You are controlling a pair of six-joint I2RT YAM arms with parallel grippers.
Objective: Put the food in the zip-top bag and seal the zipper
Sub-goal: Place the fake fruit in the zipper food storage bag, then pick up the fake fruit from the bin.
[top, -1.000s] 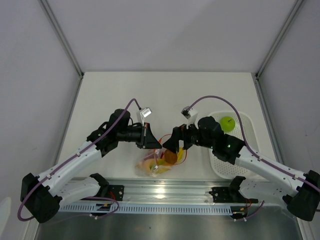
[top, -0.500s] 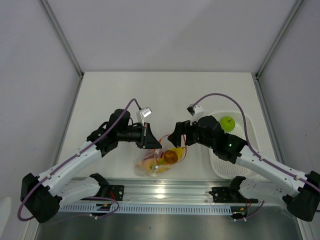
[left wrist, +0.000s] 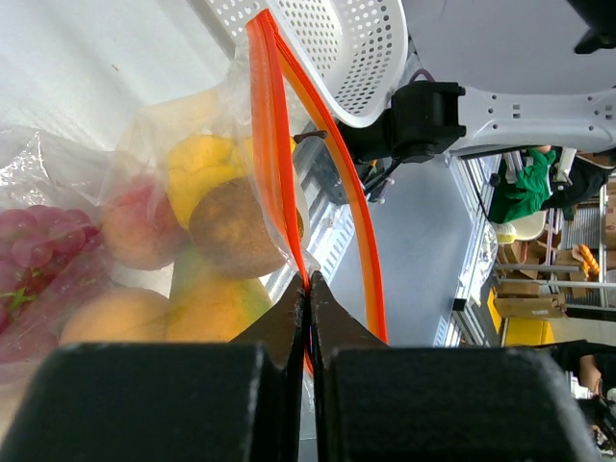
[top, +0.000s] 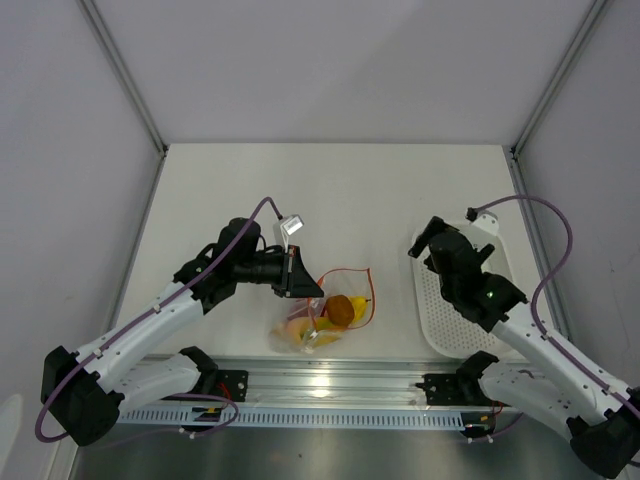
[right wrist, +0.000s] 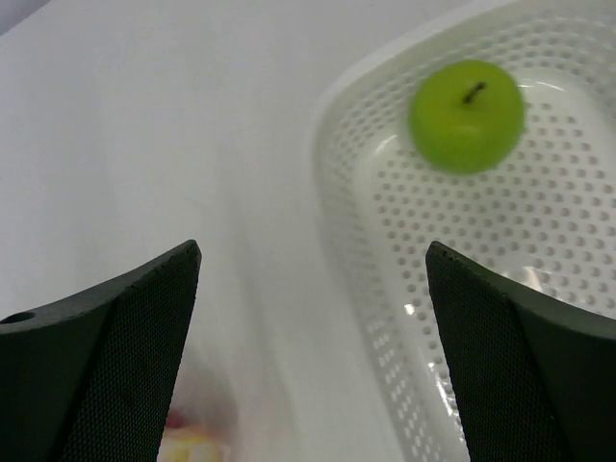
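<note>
Pinching the zipper (left wrist: 272, 144), my left claw (left wrist: 308, 289) holds the bag (left wrist: 58, 164) open; my right claw (right wrist: 308, 318), spread, must next grab the apple (right wrist: 467, 115) at 1 o'clock.

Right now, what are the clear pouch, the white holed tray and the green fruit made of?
The clear pouch with an orange-red strip looks like thin glossy plastic film: it crinkles and glints. The white perforated tray seems moulded rigid plastic, smooth, evenly holed. The round green fruit is probably smooth plastic, faintly shiny.
</note>
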